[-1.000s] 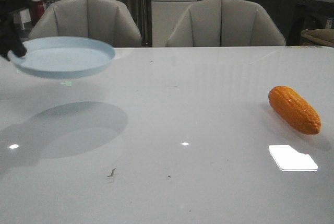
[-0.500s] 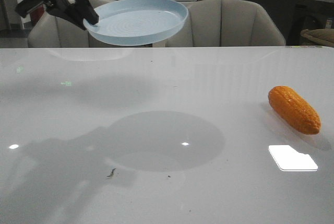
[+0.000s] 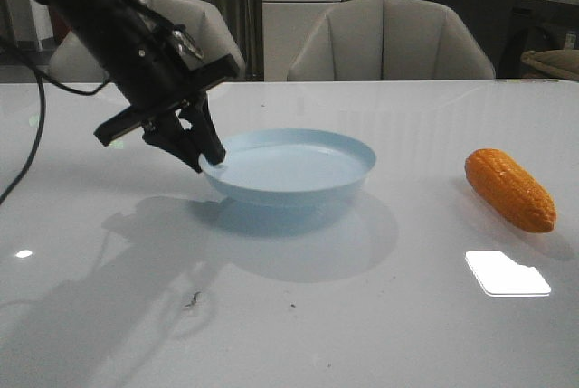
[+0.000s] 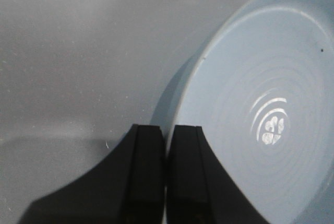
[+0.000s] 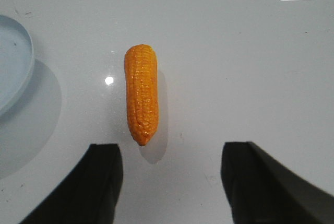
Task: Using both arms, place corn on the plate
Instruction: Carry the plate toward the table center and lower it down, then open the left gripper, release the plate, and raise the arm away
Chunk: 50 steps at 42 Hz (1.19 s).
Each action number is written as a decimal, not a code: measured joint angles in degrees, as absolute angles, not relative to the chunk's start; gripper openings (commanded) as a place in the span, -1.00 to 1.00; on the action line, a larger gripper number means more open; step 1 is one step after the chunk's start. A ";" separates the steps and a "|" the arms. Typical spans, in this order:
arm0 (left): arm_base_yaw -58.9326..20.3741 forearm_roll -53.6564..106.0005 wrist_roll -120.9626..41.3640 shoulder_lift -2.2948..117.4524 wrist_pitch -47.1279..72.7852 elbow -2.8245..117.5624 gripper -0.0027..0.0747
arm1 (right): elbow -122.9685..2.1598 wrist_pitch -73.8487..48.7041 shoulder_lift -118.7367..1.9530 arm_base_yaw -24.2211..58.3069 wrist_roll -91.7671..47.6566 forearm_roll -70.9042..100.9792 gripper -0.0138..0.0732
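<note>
The pale-blue plate [image 3: 298, 169] is at the middle of the white table, at or just above its surface. My left gripper [image 3: 206, 155] is shut on the plate's left rim. In the left wrist view the two black fingers [image 4: 147, 172] pinch the rim, with the gripper [image 4: 167, 128] at the plate's [image 4: 261, 130] edge. The orange corn [image 3: 509, 189] lies on the table at the right, apart from the plate. In the right wrist view my right gripper [image 5: 169, 151] is open and empty, above the table just short of the corn's [image 5: 142, 101] tapered end. The plate's edge [image 5: 13, 67] shows there too.
Two beige chairs [image 3: 389, 40] stand behind the table's far edge. A bright light reflection [image 3: 507, 273] lies on the table near the corn. The left arm's cable [image 3: 27, 135] hangs at the far left. Small dark specks [image 3: 193, 298] mark the table in front.
My left arm has carried the plate from high at the back left down to the table's middle. The corn has not moved.
</note>
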<state>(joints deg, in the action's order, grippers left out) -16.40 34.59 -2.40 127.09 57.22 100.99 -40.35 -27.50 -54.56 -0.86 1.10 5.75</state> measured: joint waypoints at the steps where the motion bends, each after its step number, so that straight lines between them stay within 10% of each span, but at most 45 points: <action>1: -16.40 34.74 -2.40 127.48 57.47 100.99 -0.66 | -40.35 -27.50 -54.56 -0.86 1.10 5.75 0.51; 17: -16.65 30.99 -2.40 128.08 58.94 101.09 0.28 | -40.35 -27.60 -54.56 -0.86 1.10 5.75 0.51; 50: -13.33 16.68 -3.61 123.05 66.75 125.65 0.24 | -40.35 -28.58 -54.56 -0.86 1.10 5.75 0.51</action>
<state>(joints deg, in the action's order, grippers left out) -13.33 16.68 -3.61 123.05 66.75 125.65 -40.35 -28.58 -54.56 -0.86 1.10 5.75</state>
